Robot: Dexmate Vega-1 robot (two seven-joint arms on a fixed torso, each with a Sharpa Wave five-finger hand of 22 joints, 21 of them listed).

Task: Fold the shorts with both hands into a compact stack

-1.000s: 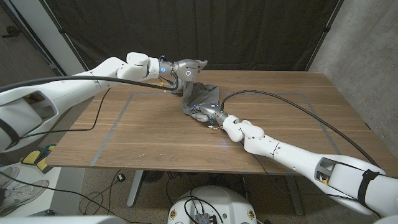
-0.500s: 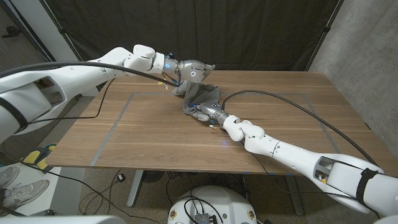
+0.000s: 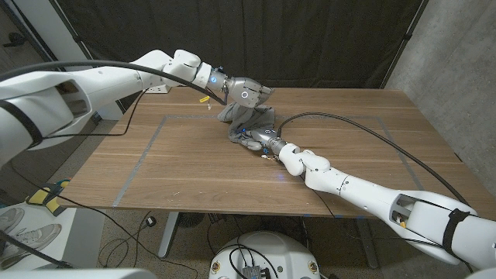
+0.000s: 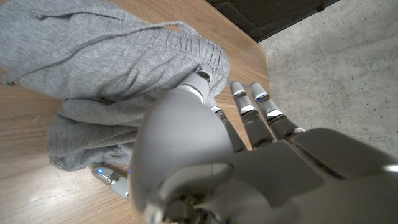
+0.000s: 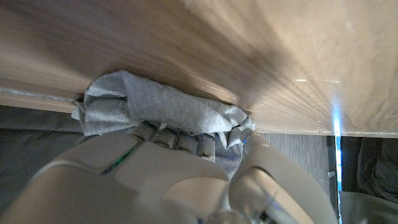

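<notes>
The bunched grey fabric shorts [image 3: 249, 122] lie on the wooden table [image 3: 194, 167] just above the head view's centre; the left hand [image 3: 246, 94] sits over their upper end, though whether it grips the cloth I cannot tell; the right hand [image 3: 260, 140] clutches their lower edge, fingers [image 5: 177, 140] tucked into the folds.

The shorts [image 3: 246, 124] are bunched near the far middle of the table [image 3: 186, 170], and both hands are crowded onto them: the left hand [image 3: 246, 94] from the far side, the right hand [image 3: 260, 141] from the near side. A black cable [image 3: 364, 128] is draped across the wood right of the shorts. Bare wood is left open left of the shorts.
</notes>
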